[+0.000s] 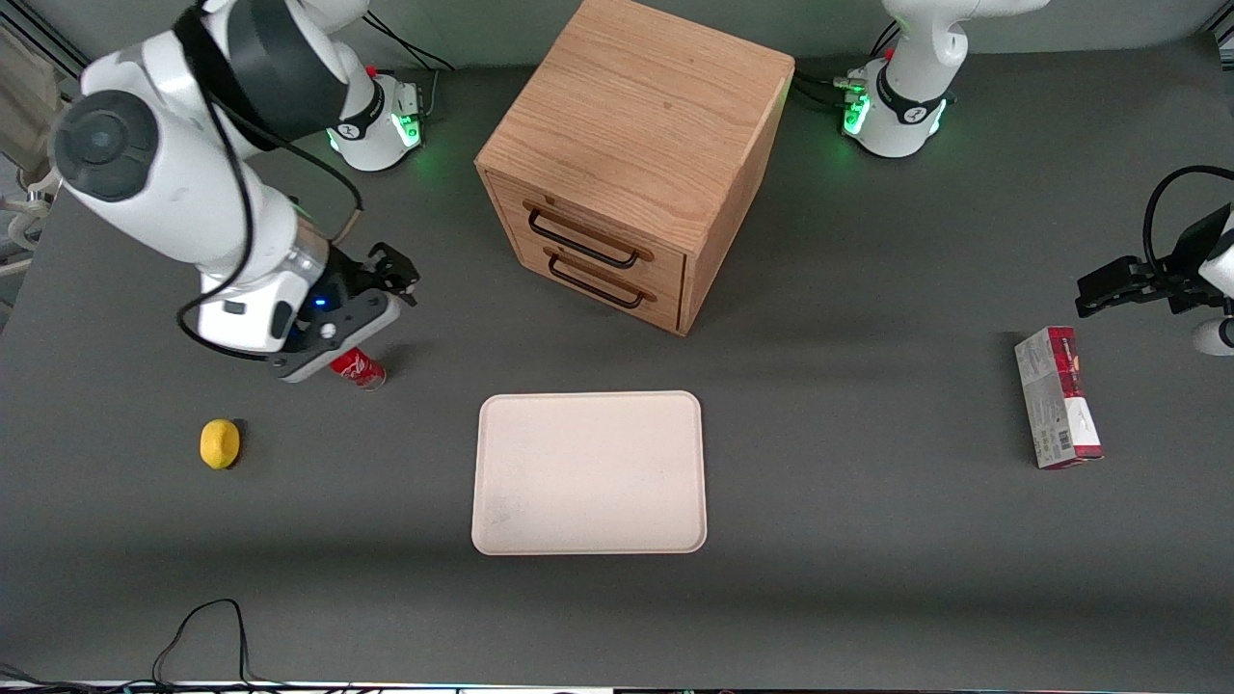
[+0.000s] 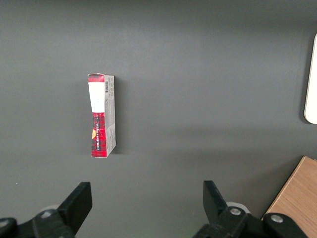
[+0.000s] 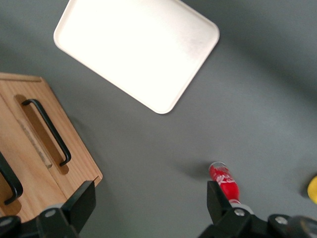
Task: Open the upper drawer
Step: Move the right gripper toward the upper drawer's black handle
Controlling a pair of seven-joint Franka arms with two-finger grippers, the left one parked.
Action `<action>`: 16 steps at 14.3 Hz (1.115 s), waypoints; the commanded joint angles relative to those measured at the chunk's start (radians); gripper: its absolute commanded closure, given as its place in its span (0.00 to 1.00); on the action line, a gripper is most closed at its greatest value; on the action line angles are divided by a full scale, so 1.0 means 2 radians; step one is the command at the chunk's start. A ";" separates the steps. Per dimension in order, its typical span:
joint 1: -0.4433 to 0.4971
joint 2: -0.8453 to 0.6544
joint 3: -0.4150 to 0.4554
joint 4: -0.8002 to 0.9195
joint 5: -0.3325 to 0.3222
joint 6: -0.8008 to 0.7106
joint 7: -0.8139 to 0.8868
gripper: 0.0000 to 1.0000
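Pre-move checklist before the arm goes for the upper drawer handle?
1. Upper drawer shut, handle showing: ok.
2. Right arm's claw open and empty: ok, the right wrist view shows both fingers spread with only table between them.
3. Claw at the handle: not ok, it hangs above the table toward the working arm's end, apart from the cabinet.
4. Red can out of the way: cannot tell, it lies under the wrist, so watch it on any descent.
5. Room in front of the drawer: ok, the tray lies nearer the front camera with bare table between.
6. Right handle targeted: check, the lower drawer looks identical.
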 commanded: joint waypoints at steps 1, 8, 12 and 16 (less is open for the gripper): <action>0.002 0.032 0.013 0.021 0.012 0.001 -0.037 0.05; 0.014 0.041 0.026 0.019 0.070 0.012 -0.099 0.08; 0.014 0.051 0.042 0.016 0.092 0.011 -0.101 0.00; 0.014 0.062 0.063 0.015 0.093 0.013 -0.101 0.00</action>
